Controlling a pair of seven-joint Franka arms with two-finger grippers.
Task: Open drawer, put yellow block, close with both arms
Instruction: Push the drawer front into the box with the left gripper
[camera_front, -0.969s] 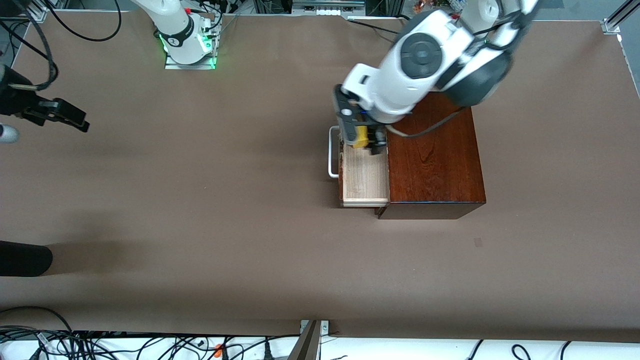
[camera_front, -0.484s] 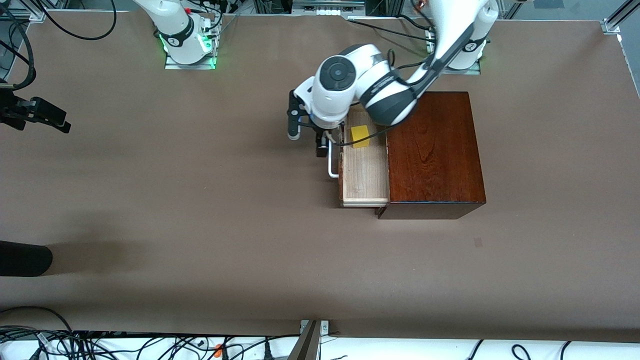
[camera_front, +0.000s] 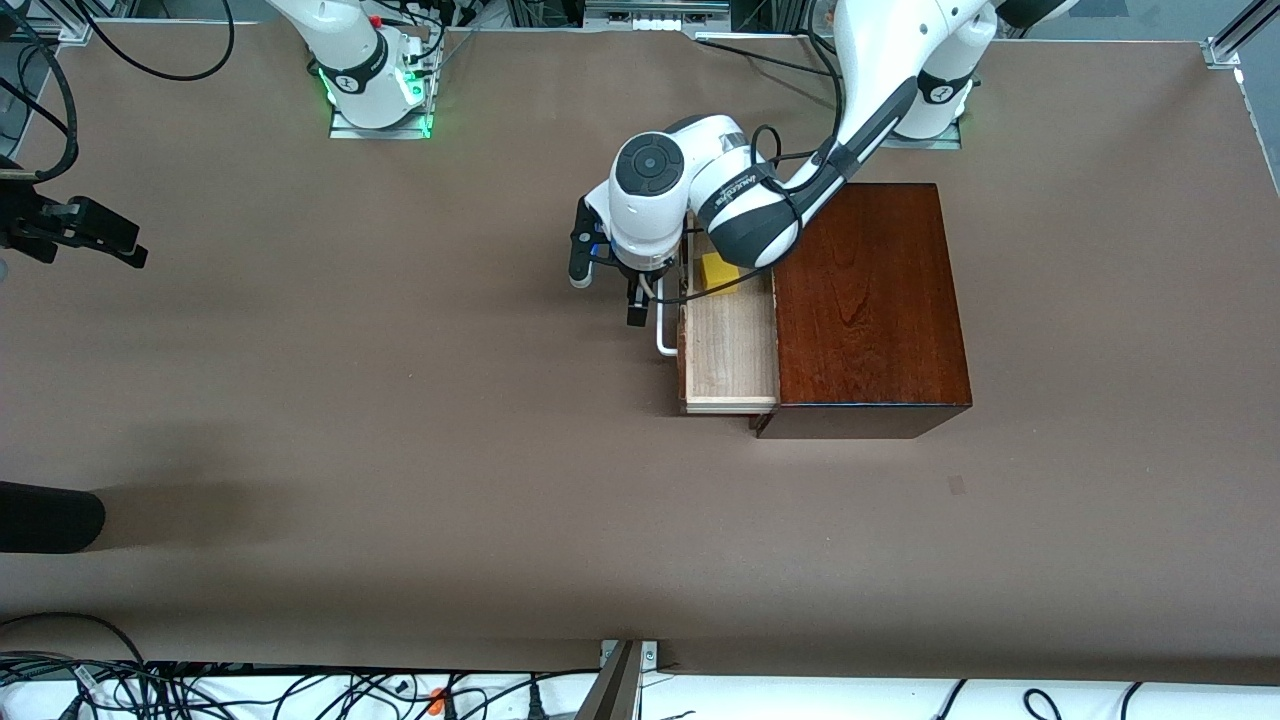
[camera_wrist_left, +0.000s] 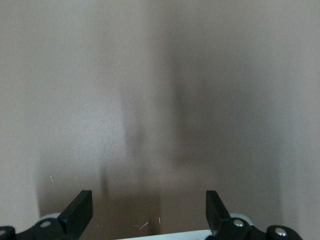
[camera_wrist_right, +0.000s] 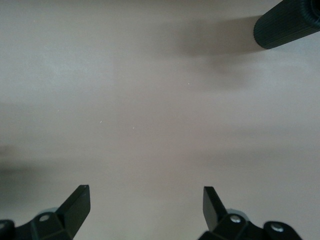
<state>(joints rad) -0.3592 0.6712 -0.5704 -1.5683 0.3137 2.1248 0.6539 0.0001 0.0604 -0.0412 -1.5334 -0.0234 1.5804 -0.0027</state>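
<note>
The drawer (camera_front: 730, 355) of the dark reddish-brown box (camera_front: 865, 300) stands pulled open toward the right arm's end of the table, its pale inside showing. The yellow block (camera_front: 714, 271) lies in the drawer at the end farther from the front camera, partly hidden by the left arm. My left gripper (camera_front: 606, 283) is open and empty, low in front of the drawer's white handle (camera_front: 664, 335). The left wrist view shows its fingertips (camera_wrist_left: 80, 205) wide apart over bare table. My right gripper (camera_front: 110, 238) waits open and empty at the right arm's end of the table, its fingertips (camera_wrist_right: 79, 199) also over bare table.
A black cylinder (camera_front: 50, 516) juts in over the table edge at the right arm's end, nearer the front camera; it also shows in the right wrist view (camera_wrist_right: 287, 22). Cables (camera_front: 200, 685) lie along the near edge. The brown table top (camera_front: 400, 450) stretches between the grippers.
My left gripper let go of the yellow block into the drawer, then moved out over the handle to the table in front of it. The right gripper shifted only slightly.
</note>
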